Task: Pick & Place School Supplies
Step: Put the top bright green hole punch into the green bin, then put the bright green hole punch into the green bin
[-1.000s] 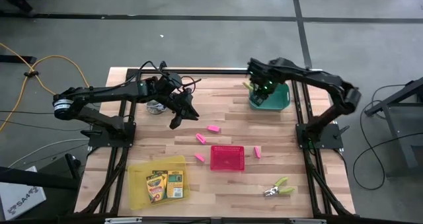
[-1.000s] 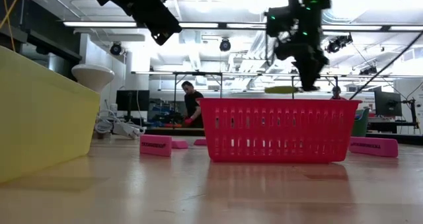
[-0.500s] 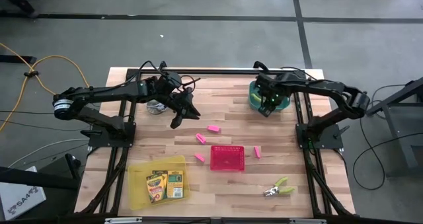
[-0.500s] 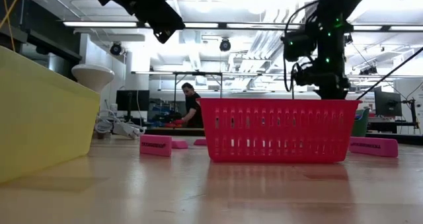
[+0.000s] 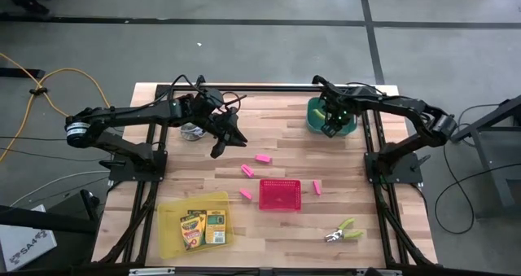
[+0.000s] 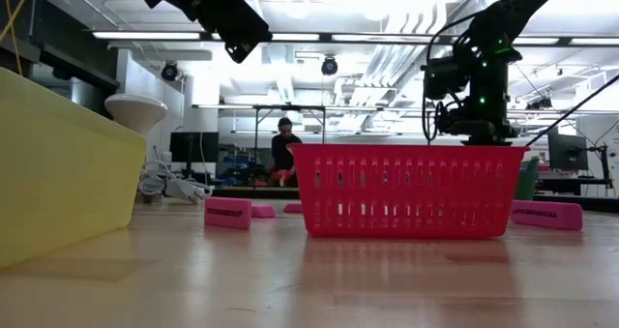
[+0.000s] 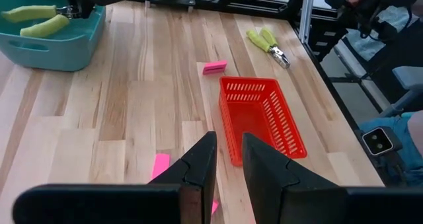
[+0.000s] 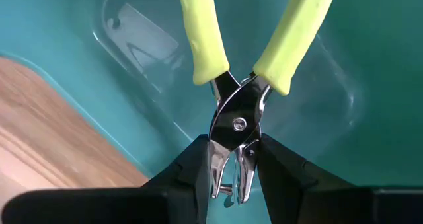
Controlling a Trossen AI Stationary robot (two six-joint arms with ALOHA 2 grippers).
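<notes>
High view, table: you see a pale table (image 5: 179, 158) of wooden planks, with a red mesh basket (image 5: 280, 194) near its middle; I use this basket as landmark.
High view, erasers: four small pink erasers (image 5: 263, 157) lie flat around the red basket, three on its left-arm side and one just beside its other side.
High view, crayons: two yellow-and-green crayon boxes (image 5: 203, 226) lie flat in a yellow tray (image 5: 167, 227), well apart from the red basket on the left arm's side.
High view, tools: one lime-handled tool (image 5: 341, 230) lies on the planks, nearer to you than the red basket.
High view, right gripper: the right gripper (image 5: 331, 126) is inside the teal bin (image 5: 348, 128), far behind the red basket.
High view, left gripper: the left gripper (image 5: 218, 150) hangs over bare wood behind the red basket.
Low view: the red basket (image 6: 406, 188) has thin plastic walls with many slots; pink blocks lie at both its sides.
Left wrist view: the fingers (image 7: 201, 168) stand narrow, with a small gap and nothing between them; the red basket (image 7: 261, 117) is just ahead.
Right wrist view: the right gripper (image 8: 230, 178) holds the second tool (image 8: 238, 112) by its shiny metal head; the soft lime handles (image 8: 201, 36) point away from it, over the smooth teal bin floor (image 8: 370, 65).
</notes>
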